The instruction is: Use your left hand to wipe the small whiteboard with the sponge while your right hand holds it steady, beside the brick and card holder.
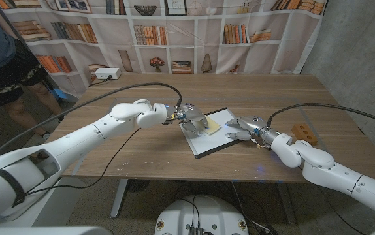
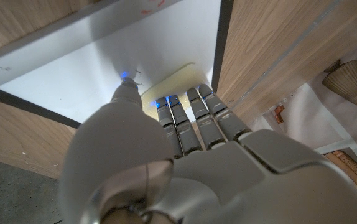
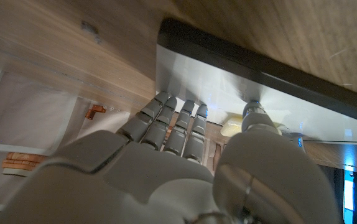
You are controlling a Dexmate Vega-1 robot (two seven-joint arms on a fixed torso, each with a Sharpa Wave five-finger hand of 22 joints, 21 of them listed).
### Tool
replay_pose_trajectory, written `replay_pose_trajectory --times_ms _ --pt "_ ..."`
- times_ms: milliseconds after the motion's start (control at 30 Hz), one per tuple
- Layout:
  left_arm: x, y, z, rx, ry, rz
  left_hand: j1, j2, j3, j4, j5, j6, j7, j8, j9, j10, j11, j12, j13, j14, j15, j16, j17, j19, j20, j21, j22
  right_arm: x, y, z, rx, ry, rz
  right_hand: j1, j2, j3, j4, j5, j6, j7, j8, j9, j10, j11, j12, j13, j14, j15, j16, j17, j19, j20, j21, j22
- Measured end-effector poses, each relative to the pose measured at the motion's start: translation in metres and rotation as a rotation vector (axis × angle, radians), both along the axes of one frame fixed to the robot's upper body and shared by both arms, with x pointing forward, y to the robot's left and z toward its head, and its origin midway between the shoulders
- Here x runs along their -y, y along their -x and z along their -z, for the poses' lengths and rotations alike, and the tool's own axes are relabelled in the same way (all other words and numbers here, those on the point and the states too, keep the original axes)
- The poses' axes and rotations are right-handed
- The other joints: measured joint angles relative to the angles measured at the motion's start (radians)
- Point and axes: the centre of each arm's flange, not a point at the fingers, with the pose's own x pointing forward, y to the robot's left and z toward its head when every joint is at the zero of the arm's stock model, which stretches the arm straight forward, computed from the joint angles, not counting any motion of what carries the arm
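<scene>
Centre frame, I am pressing the sponge (image 1: 212, 124) under my left hand (image 1: 194, 118), fingers curled on it, across the whiteboard (image 1: 207, 145); my right hand (image 1: 243, 126), fingers half open, is pinning its edge and may let it skid.

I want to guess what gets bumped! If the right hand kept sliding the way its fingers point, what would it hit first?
Probably the yellow sponge under the left hand. The right hand already rests on the whiteboard, fingers aimed across it toward them, though depth is unclear.

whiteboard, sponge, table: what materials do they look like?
Whiteboard: glossy white panel in a dark frame, likely coated board with a plastic or metal edge; it reflects the fingers in the wrist views.
Sponge: pale yellow, matte, probably foam; mostly hidden under the left hand.
Table: brown wood grain, smooth, possibly laminate.
</scene>
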Motion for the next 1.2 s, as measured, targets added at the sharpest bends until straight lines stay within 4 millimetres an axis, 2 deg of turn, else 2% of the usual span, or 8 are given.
replay_pose_trajectory --times_ms 333,400,1200 --pt "-0.009 0.003 -0.002 -0.004 0.005 -0.039 0.008 0.008 0.003 -0.003 0.0 -0.002 -0.002 0.0 0.0 -0.001 -0.001 0.0 0.0 0.0 0.0 0.0 0.0 -0.005 0.006 -0.007 0.0 0.001 -0.003 -0.001 -0.004 0.005 -0.002 0.0 0.0 0.0 0.0 0.0 0.0 0.0 0.0 0.0 0.0 0.0 0.0 0.003 0.001 -0.001 0.0 0.0 0.0 0.0 0.0 0.001" --pt "-0.012 0.01 -0.002 0.001 0.006 -0.039 0.008 0.008 0.006 -0.006 0.0 -0.002 -0.002 0.0 0.0 -0.001 -0.001 0.0 0.0 0.0 0.0 0.0 0.0 -0.005 0.006 -0.007 0.0 0.0 -0.003 -0.001 -0.006 0.009 -0.011 0.0 0.0 0.0 0.0 0.0 0.0 0.0 0.0 0.001 0.0 0.0 0.0 0.002 0.001 -0.001 0.0 0.0 0.0 0.0 0.0 0.001" --pt "-0.01 0.019 -0.003 -0.024 0.023 -0.032 0.011 0.011 0.011 -0.011 0.0 -0.002 -0.002 0.0 0.0 -0.001 -0.001 0.0 0.001 0.0 0.0 0.0 0.0 -0.005 0.005 -0.007 0.0 0.004 -0.003 -0.004 0.005 -0.008 -0.021 0.0 0.0 0.0 0.0 0.0 0.0 0.0 0.0 0.0 0.004 0.004 -0.007 -0.001 0.001 -0.001 0.0 0.0 0.0 0.0 -0.002 -0.001"
